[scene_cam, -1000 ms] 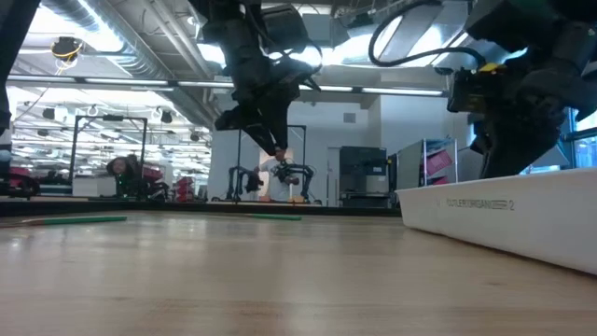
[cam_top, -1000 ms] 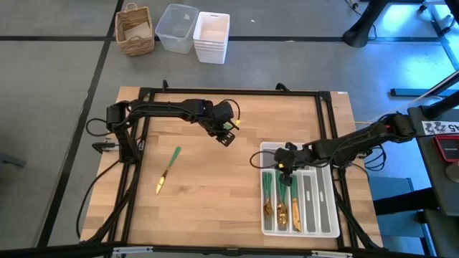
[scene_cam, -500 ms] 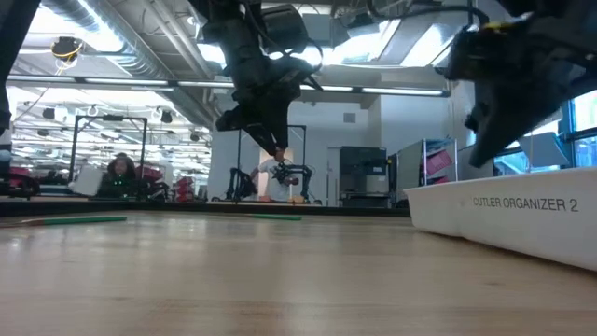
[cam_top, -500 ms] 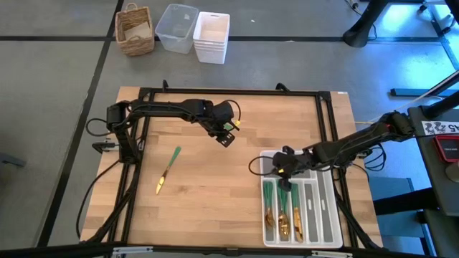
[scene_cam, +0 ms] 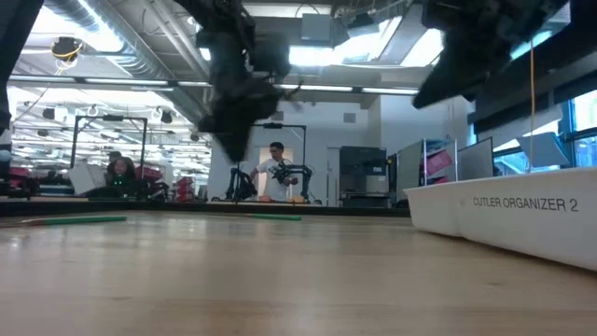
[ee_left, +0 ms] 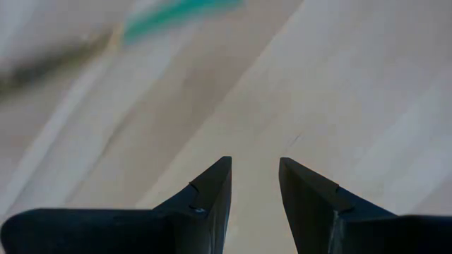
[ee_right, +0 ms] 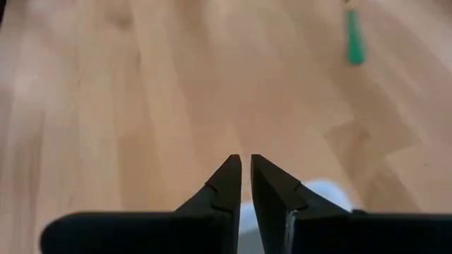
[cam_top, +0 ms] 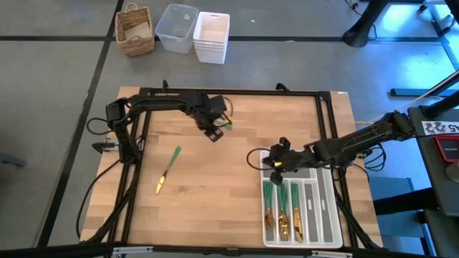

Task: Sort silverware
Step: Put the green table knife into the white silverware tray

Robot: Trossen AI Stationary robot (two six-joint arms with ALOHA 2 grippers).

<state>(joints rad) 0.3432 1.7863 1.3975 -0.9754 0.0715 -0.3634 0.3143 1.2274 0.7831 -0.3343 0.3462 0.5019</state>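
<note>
Left gripper (cam_top: 213, 127) hovers over the desk (cam_top: 215, 193) with jaws parted, empty. Right gripper (cam_top: 276, 156), at the white cutlery tray's (cam_top: 324, 215) far end, has jaws nearly closed, holding nothing. Two green-handled pieces lie loose; tray pieces can't be counted exactly.

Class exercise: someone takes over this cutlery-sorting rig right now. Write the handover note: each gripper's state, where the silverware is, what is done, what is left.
Left gripper: open, empty, above the bare wood at the table's far side.
Right gripper: nearly shut, holding nothing, at the far left corner of the white tray.
Done: several green-handled pieces lie in the tray's left compartments.
Left: one green-handled piece lies alone on the table's left half; another green piece shows beside the left gripper, also lying on the table.
</note>
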